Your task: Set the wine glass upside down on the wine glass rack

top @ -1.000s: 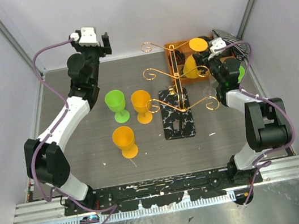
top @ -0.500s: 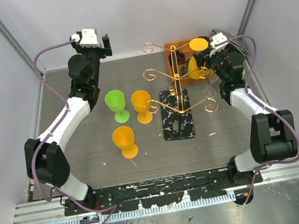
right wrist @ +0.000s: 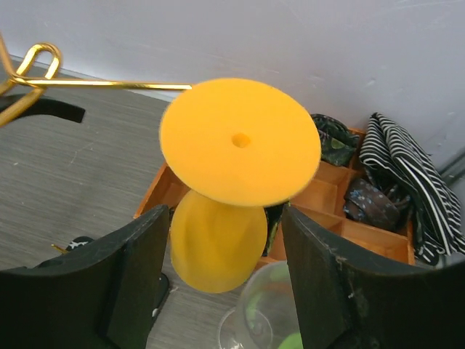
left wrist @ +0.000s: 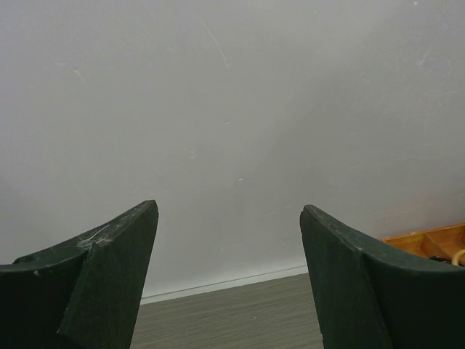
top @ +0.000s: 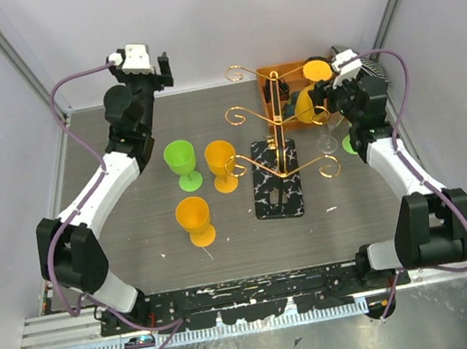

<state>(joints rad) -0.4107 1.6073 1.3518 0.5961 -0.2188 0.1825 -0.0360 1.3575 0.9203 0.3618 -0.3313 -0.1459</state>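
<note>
A yellow-orange wine glass (right wrist: 218,243) hangs upside down, its round foot (right wrist: 240,142) on top, at the right-hand arm of the gold wire rack (top: 278,145). The rack stands on a marbled base (top: 278,189). The glass also shows in the top view (top: 306,101). My right gripper (right wrist: 225,218) is open with a finger on each side of the bowl and a gap on the right side; in the top view it is at the back right (top: 321,106). My left gripper (top: 164,68) is open and empty, raised near the back wall (left wrist: 229,218).
A green glass (top: 181,161) and two orange glasses (top: 220,160) (top: 194,217) stand upright left of the rack. A clear glass (right wrist: 290,313) stands just below my right gripper. The orange compartment tray (top: 275,73) and a striped cloth (right wrist: 407,174) lie at the back right.
My right arm has swung outward to the right, with its wrist staying by the hanging glass. The glass and rack have barely moved. The left arm is still.
</note>
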